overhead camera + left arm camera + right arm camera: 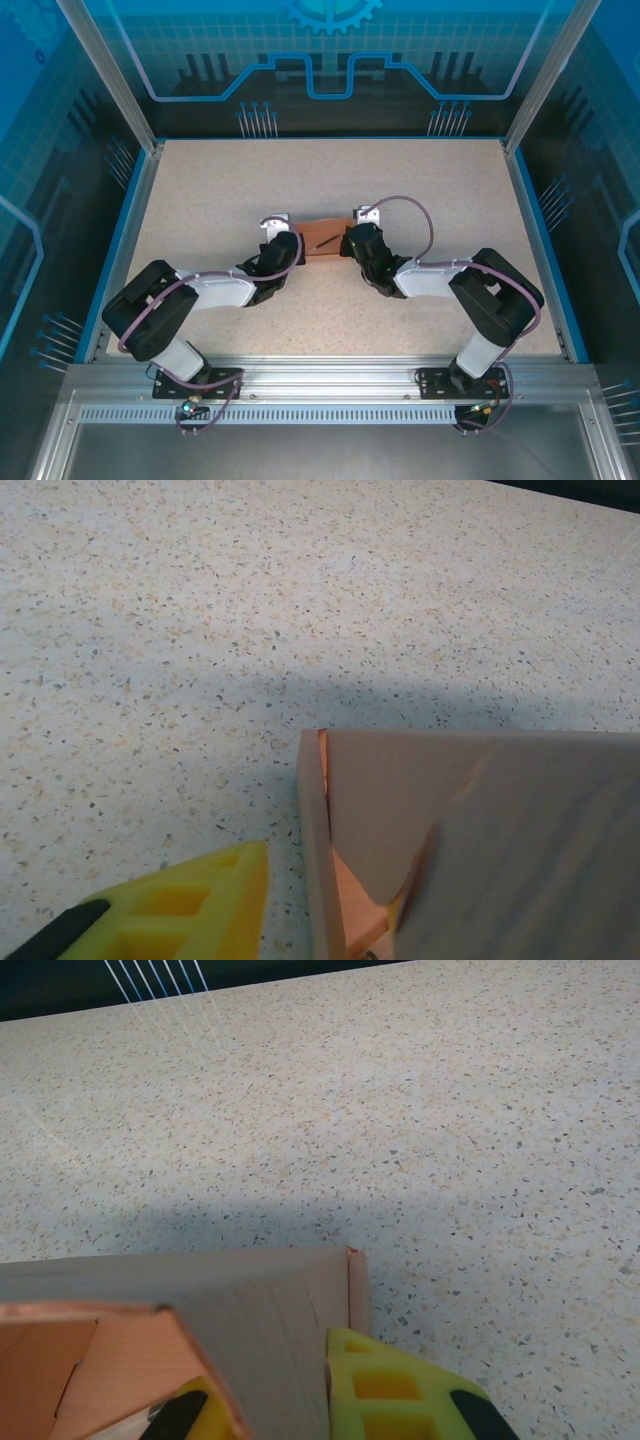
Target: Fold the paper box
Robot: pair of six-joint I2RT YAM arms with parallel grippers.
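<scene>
Claw positions are read first: the left claw [322,885] is part open at one end of the box [316,236], its outer finger [180,910] standing off the end wall with bare counter [220,180] between, and nothing is gripped by it. The right claw [270,1380] is closed on the opposite end, card being pinched between a finger outside the wall and one inside. The box is found near the middle of the counter, between the two claws, its top open and a rounded flap [385,820] seen leaning inward. The step in hand is judged to be the closing of the left end. It is best done with the right grip used as an anchor, the flap pushed along its crease rather than across the panel, and the thin card never squeezed hard. A dark stick [328,242] is seen across the box and should not be trapped. Open counter is found on the far side and to both flanks; the raised blue rim [130,222] and the arms' own elbows bound the near room.
</scene>
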